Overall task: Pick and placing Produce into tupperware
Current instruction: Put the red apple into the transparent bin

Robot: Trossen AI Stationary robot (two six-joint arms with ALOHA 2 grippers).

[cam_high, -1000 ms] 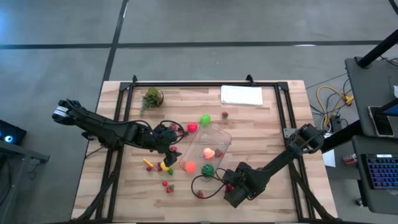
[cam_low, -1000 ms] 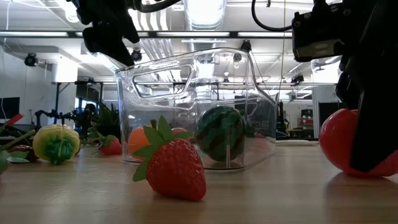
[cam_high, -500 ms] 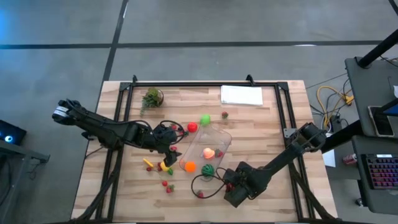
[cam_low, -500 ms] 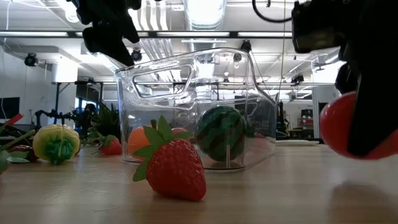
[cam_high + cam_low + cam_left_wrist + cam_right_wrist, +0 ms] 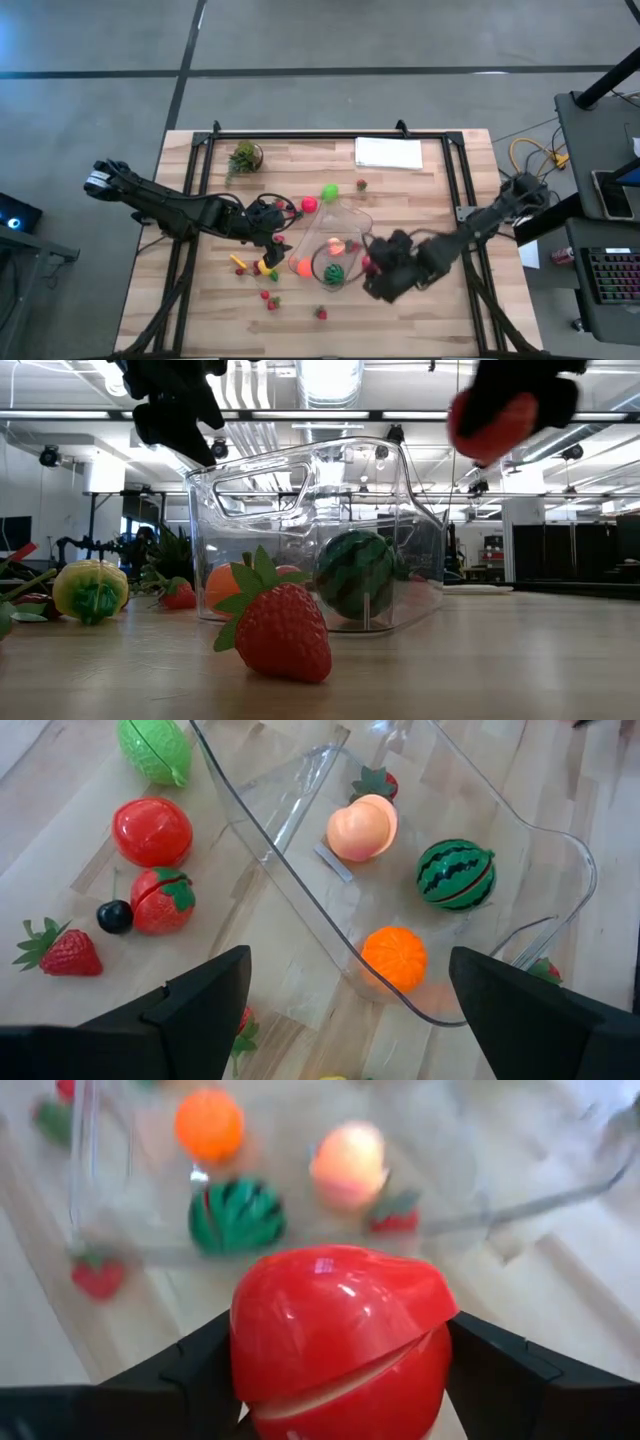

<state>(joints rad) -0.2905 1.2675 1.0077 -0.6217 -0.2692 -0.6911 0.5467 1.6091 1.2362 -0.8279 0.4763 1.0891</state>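
Note:
The clear tupperware (image 5: 335, 240) stands mid-table and holds a watermelon (image 5: 456, 873), an orange (image 5: 394, 958), a peach (image 5: 361, 827) and a small strawberry (image 5: 374, 784). My right gripper (image 5: 345, 1380) hovers by the tub's near right side, shut on a red round fruit (image 5: 368, 266). That fruit hangs high over the table in the low view (image 5: 490, 422). My left gripper (image 5: 350, 1020) stands open above the tub's left rim with nothing between its fingers. More produce lies loose left of the tub: a red tomato (image 5: 151, 830), a green piece (image 5: 155, 748) and strawberries. My right gripper pinches the red fruit by two opposite sides (image 5: 245, 1350) between its two fingers. The fingers slant downward from the table's near right side. The fruit is lifted clear of the table, and a slit runs across its front.
A potted plant (image 5: 243, 156) and a white sheet (image 5: 388, 152) sit at the far edge. A yellow piece (image 5: 263, 267) and small strawberries (image 5: 321, 313) lie near the front. A big strawberry (image 5: 280, 632) lies before the tub in the low view.
My right gripper has risen from the table with the red fruit and gone toward the far edge, up beside the tupperware's near right side. The fruit, which sat on the table, now hangs clear above it.

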